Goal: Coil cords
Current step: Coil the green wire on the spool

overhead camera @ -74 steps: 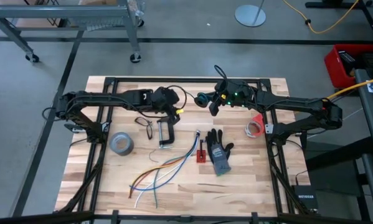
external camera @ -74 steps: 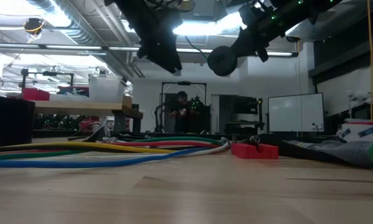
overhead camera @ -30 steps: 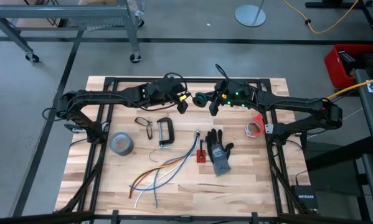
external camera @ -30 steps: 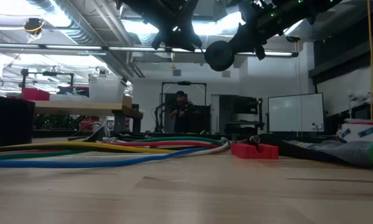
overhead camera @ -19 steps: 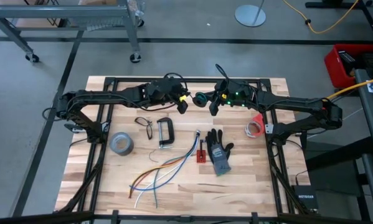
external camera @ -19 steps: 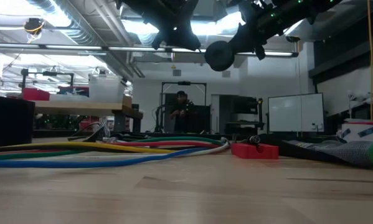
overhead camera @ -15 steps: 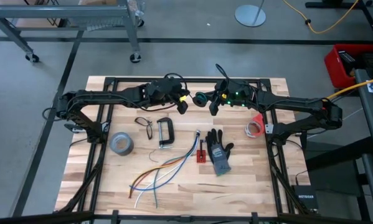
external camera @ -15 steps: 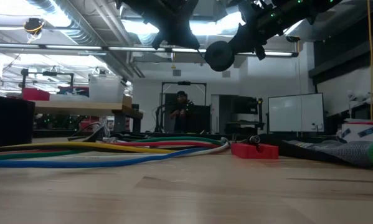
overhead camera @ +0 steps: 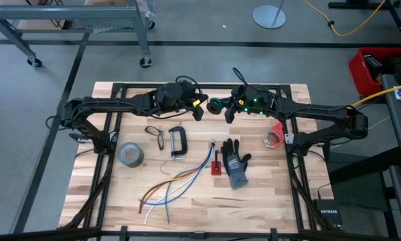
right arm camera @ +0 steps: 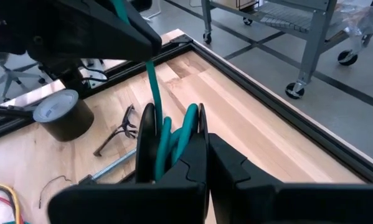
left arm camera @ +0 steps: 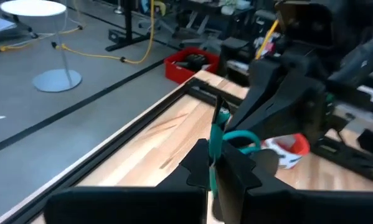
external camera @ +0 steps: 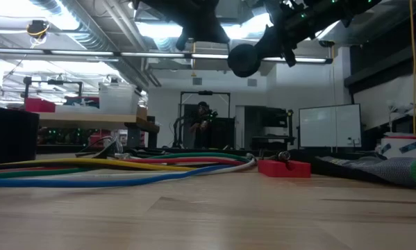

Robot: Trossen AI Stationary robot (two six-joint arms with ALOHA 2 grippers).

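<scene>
Both grippers hold one coiled cord in the air above the table's 12 o'clock edge.

The right gripper [overhead camera: 221, 107] has its jaws closed tight on the teal-and-black cord bundle [overhead camera: 216, 105], which hangs clear of the wooden table [overhead camera: 267, 181]. The left gripper [overhead camera: 199, 109] sits just at the bundle's 9 o'clock, jaws pinched narrow on the cord's teal tail [right arm camera: 152, 84]. Toward 6 o'clock lie a C-clamp [overhead camera: 177, 142], a glove [overhead camera: 235, 161], loose wires [overhead camera: 177, 182] and a grey tape roll [overhead camera: 130, 154].
</scene>
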